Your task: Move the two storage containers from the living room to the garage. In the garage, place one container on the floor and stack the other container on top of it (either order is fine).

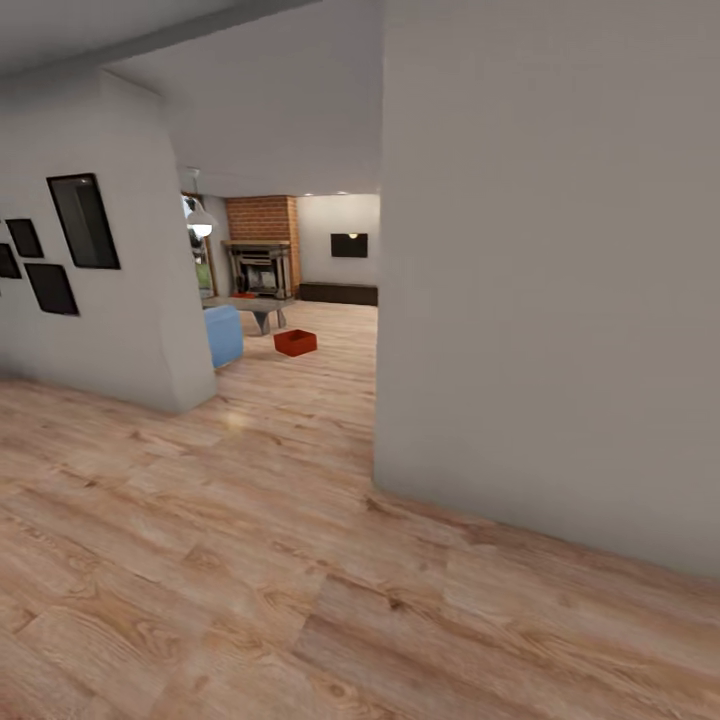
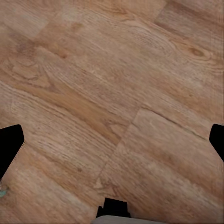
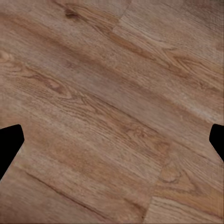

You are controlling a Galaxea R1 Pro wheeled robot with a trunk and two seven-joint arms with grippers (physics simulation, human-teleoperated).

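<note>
One storage container (image 1: 295,342), a rust-red open-top box, sits on the light wood plank floor (image 1: 250,560) far ahead in the head view, through the opening between a grey wall corner on the left and a large white wall (image 1: 550,280) on the right. It stands just beside the end of a pale blue sofa (image 1: 224,335), with a low grey table (image 1: 255,308) behind it and a brick fireplace (image 1: 262,245) further back, so that far room appears to be the living room. A second box cannot be made out from here. Dark picture frames (image 1: 82,221) hang on the left wall. Both wrist views look straight down on bare planks. The left gripper (image 2: 114,140) shows its two dark fingertips (image 2: 10,142) at opposite edges of its picture, spread wide with nothing between them. The right gripper (image 3: 114,140) looks the same, its fingertips (image 3: 9,140) far apart over bare wood, also holding nothing. Judging by this, the task is at its earliest step: the robot is on its way to fetch the first box, and nothing has yet gone to the garage. The next move calls for driving forward through the opening, keeping clear of the wall corner on the right, then stopping close enough to the box that both arms can reach down to it.
</note>
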